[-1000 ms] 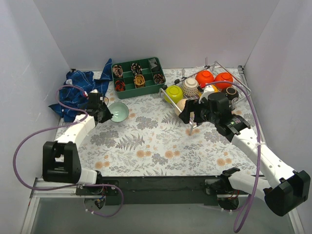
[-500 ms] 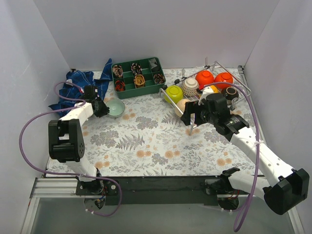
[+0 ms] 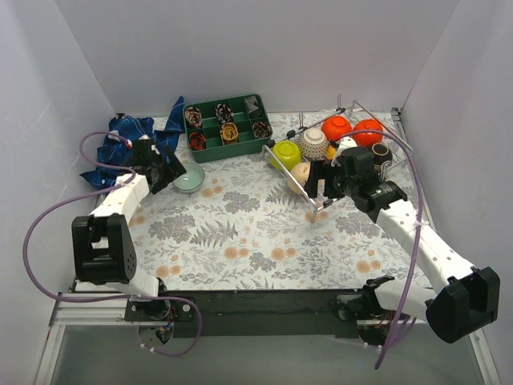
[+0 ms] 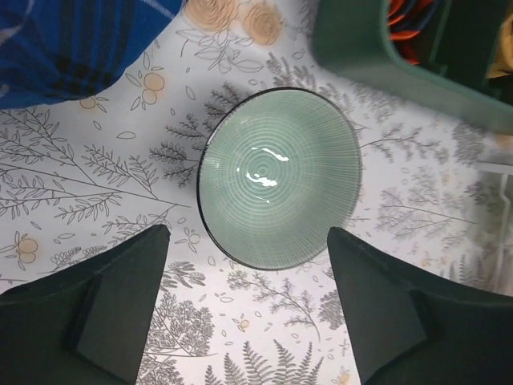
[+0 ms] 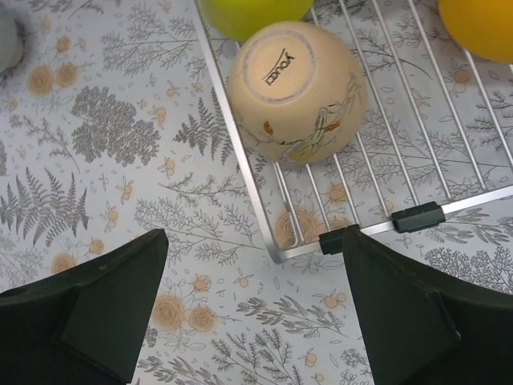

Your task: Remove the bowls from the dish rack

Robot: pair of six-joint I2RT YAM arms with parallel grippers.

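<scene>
A pale mint bowl [image 3: 191, 179] [image 4: 279, 176] rests upright on the floral tablecloth. My left gripper [image 3: 166, 171] [image 4: 245, 257] hovers over it, open, its fingers on either side of the near rim without touching. The dish rack [image 3: 385, 125] [image 5: 253, 192] holds a lime green bowl [image 3: 286, 152], a beige bowl [image 3: 298, 172] [image 5: 296, 88] lying upside down, a white dotted bowl [image 3: 313, 143], two red-orange bowls [image 3: 337, 128] and a dark patterned bowl [image 3: 380, 153]. A yellow-orange bowl [image 5: 481, 24] shows in the right wrist view. My right gripper [image 3: 319, 183] [image 5: 255, 249] is open above the rack's near corner, just short of the beige bowl.
A green compartment tray [image 3: 227, 124] [image 4: 401, 48] with small items stands at the back, close behind the mint bowl. A crumpled blue cloth [image 3: 128, 146] [image 4: 64, 40] lies at the back left. White walls enclose the table on three sides.
My left gripper opened and let go of the mint bowl, which now sits on the table; the arm swung back and left. My right gripper edged toward the rack's near corner.
</scene>
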